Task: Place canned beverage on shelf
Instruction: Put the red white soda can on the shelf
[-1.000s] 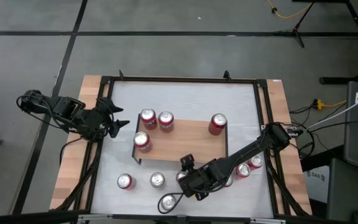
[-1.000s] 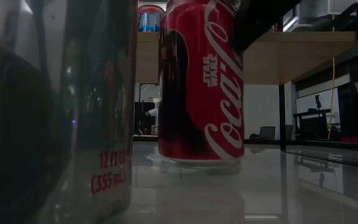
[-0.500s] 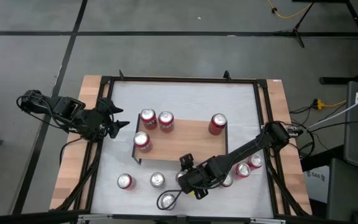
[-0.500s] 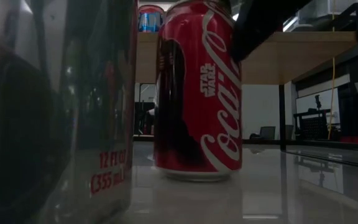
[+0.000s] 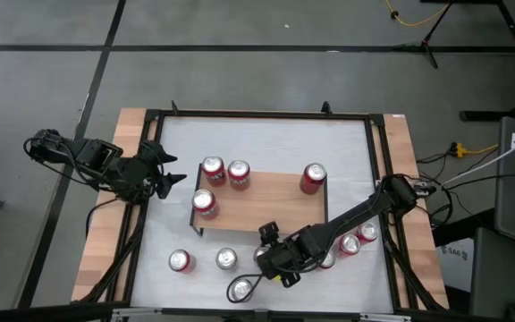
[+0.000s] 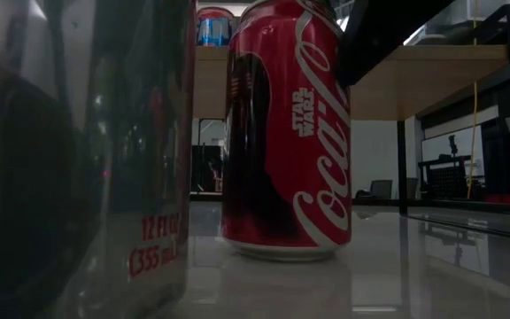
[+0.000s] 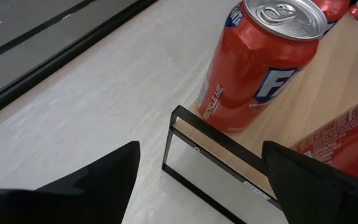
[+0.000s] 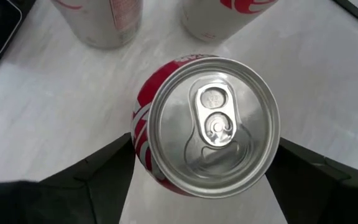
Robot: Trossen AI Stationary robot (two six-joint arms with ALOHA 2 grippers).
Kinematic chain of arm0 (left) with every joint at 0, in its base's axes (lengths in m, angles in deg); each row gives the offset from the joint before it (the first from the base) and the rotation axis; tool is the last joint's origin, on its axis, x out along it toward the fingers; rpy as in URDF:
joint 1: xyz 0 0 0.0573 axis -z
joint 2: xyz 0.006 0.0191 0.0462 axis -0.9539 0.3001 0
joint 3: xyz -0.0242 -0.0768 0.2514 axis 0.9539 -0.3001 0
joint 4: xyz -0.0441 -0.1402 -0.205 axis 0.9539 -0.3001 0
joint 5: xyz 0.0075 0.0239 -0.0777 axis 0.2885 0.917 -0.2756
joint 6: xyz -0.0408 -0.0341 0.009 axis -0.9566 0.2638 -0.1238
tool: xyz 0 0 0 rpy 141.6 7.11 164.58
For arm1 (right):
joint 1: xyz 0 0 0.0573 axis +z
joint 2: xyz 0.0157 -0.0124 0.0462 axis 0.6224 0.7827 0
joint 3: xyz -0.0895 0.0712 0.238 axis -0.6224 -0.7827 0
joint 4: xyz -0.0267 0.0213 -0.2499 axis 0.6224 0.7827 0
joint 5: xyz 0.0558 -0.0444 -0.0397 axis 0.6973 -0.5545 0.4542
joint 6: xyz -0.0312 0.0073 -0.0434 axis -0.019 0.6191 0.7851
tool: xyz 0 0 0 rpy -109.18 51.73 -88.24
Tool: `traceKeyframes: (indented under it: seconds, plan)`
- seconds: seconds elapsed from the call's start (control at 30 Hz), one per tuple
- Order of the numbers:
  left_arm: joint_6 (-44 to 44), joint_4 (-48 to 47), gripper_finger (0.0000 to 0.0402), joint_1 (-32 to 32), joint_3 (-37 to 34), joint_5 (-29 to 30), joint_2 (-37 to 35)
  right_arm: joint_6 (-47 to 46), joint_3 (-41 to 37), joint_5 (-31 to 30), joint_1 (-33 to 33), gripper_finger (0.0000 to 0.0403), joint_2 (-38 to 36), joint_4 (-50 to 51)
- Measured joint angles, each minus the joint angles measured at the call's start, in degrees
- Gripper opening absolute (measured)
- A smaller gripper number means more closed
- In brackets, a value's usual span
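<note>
A red Coca-Cola can (image 8: 207, 127) stands upright on the white table top, in front of the shelf's near edge. My right gripper (image 8: 205, 165) hangs over it, pointing steeply down and open, one finger on each side of the can. In the low view the same can (image 6: 286, 133) rests on its base. The shelf (image 5: 271, 204), a light plank on black legs, carries several cans (image 5: 213, 167). My left gripper (image 5: 170, 168) waits open at the table's left, off the shelf's far left corner (image 7: 179, 115), with nothing between its fingers. My right gripper straddles the can's side wall (image 8: 140, 134) from above, just below the lid. The fingers (image 8: 98, 171) stand close against the two sides. I cannot tell whether they touch. The can stands upright on the table.
Loose cans stand on the table near the front: two at the left (image 5: 180, 260), one at the front edge (image 5: 242, 289), and a group under my right arm (image 5: 358, 238). A dark can (image 6: 78, 159) fills the low view's left. A black frame (image 5: 257, 116) rims the table.
The Coca-Cola can under my right gripper has rocked. It leaned half a second ago and now stands upright on its base, a little lower in the low view than a second ago. My right arm has barely shifted.
</note>
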Motion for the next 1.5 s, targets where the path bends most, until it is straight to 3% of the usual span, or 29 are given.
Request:
traceKeyframes:
  seconds: [0.9,1.23,1.5]
  plan:
    - [0.00,0.00,0.0328,0.00,0.00,0.02,0.02,0.24,0.02,0.50,-0.04,0.0322,0.09,0.06]
    - [0.00,0.00,0.0328,0.00,0.00,0.04,0.02,-0.03,0.02,1.05,0.04,0.0395,0.16,0.14]
    - [0.00,0.00,0.0328,0.01,0.00,0.04,0.01,-0.09,0.02,0.74,0.02,0.0378,0.20,0.14]
